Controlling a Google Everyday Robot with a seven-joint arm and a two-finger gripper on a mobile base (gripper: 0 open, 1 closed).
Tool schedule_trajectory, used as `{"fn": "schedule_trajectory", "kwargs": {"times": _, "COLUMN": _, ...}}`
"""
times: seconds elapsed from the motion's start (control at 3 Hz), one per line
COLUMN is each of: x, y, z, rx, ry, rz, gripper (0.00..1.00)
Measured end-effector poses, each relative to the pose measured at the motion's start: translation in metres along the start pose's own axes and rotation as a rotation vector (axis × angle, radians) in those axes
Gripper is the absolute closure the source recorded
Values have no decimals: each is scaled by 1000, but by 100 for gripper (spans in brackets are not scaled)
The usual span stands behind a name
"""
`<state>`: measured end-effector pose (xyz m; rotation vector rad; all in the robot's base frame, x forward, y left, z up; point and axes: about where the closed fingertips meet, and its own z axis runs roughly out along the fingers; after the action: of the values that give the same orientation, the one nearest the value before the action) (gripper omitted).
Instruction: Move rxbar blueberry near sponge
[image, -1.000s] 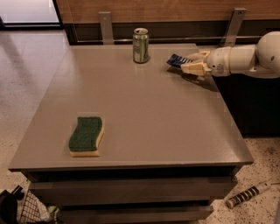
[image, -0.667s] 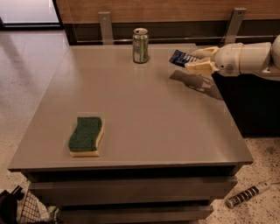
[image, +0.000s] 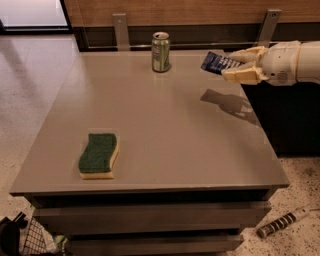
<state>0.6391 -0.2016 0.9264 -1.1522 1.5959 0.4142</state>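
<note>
**Bar gripped in the air, right of the can**

Grey table (image: 165, 150) carries a green drink can (image: 160, 52), which stands upright near the back edge and serves as the marker for everything else. A white robot arm (image: 300, 62) reaches in from the right of the can, at about the can's level in the view. The sponge (image: 98, 155) lies flat with its dark green side up, well in front of the can and to its left. The gripper (image: 231, 65) is to the right of the can, its two pale fingers pinched onto the right end of the rxbar blueberry (image: 217, 62). The bar is clear of the tabletop and tilted. Its free end points toward the can but is apart from it, and its shadow falls on the table in front of the can and to the right.
</note>
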Motion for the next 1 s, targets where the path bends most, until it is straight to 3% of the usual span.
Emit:
{"fn": "schedule_trajectory", "kwargs": {"times": 0.67, "x": 4, "y": 72, "z": -19, "rx": -142, "ry": 34, "rz": -19, "gripper": 100}}
{"fn": "schedule_trajectory", "kwargs": {"times": 1.0, "x": 12, "y": 130, "z": -13, "rx": -203, "ry": 23, "rz": -27, "gripper": 100}}
